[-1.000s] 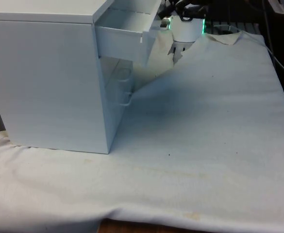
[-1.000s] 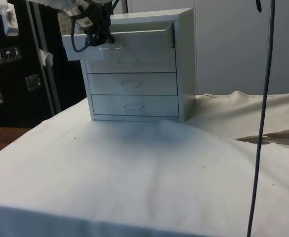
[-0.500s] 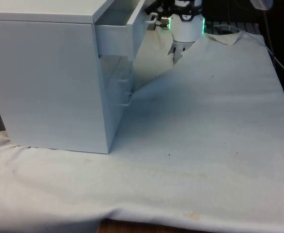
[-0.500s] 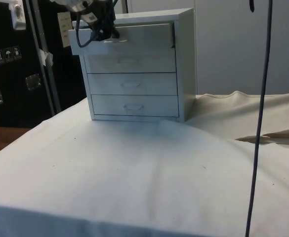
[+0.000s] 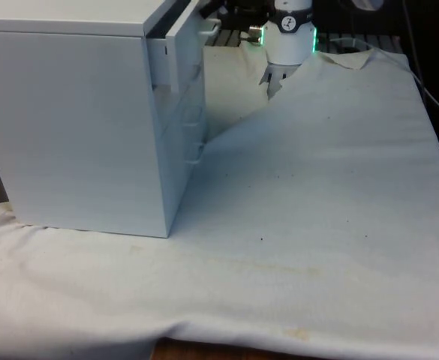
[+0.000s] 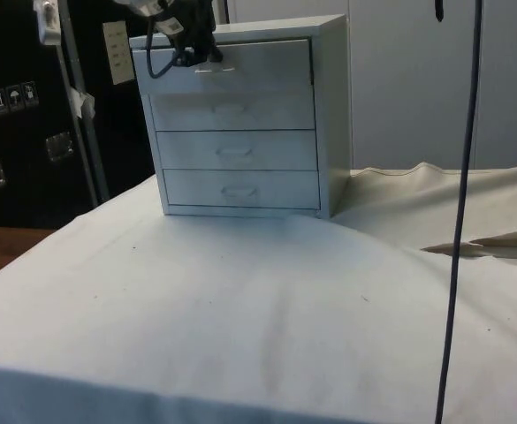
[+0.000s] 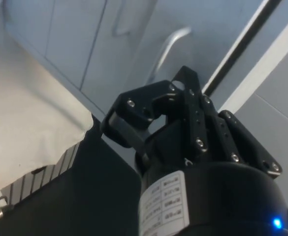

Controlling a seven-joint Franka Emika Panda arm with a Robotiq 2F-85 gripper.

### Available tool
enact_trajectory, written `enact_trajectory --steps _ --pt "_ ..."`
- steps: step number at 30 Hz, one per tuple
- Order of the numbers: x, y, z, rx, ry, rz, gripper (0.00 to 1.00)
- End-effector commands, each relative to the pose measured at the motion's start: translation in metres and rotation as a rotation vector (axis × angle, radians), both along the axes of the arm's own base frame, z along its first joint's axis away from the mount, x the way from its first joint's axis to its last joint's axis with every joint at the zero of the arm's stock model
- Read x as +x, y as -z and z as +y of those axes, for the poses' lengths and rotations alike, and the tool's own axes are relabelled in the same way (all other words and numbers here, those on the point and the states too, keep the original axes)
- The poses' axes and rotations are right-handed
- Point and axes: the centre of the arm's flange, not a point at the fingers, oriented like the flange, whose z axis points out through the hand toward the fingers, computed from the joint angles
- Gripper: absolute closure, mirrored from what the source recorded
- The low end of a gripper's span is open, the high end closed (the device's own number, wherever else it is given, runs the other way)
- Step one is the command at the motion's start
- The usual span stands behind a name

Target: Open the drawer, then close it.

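In the front view the top drawer [image 5: 180,45] stands out a sliver from the chest of drawers [image 5: 76,120], with the gripper [image 5: 221,22] at its face — closing looks nearly done. The side view puts the gripper [image 6: 196,55] against that drawer's handle [image 6: 216,69], so the next move is likely a short push, then release. In the wrist view a handle [image 7: 166,46] lies just beyond the fingers [image 7: 134,115]; I cannot tell their spread.
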Motion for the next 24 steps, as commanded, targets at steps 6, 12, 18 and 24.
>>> enact_trajectory --steps 6,12,18,24 --pt "0.001 -0.002 -0.017 -0.001 0.002 -0.003 1.0" --pt "0.001 -0.002 -0.029 -0.002 0.01 -0.004 1.0" --pt "0.001 -0.002 -0.041 -0.004 0.019 -0.007 1.0" --pt "0.001 -0.004 -0.034 0.0 0.017 -0.011 1.0"
